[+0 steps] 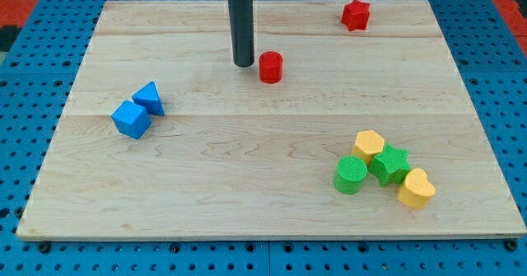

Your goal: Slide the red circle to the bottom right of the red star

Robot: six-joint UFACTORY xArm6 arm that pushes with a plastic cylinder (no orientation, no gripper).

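Nearest the camera, at the lower right of the frame, sit 4 blocks in a tight cluster: a yellow heart (416, 188), a green circle (351, 175), a green star (390, 164) and a yellow hexagon (369, 145), each touching a neighbour. On the left of the wooden board (247, 202), a blue cube (132, 119) and a blue triangle (149, 98) rest against each other.

Higher up, near the centre top, the red circle (271, 67) stands just beside my tip (244, 64), which is on its left with a thin gap between them. The rod is a plain dark cylinder with no fingers, so it grips nothing. At the upper right, the red star (356, 15) lies well apart from the red circle, up and to the right of it.
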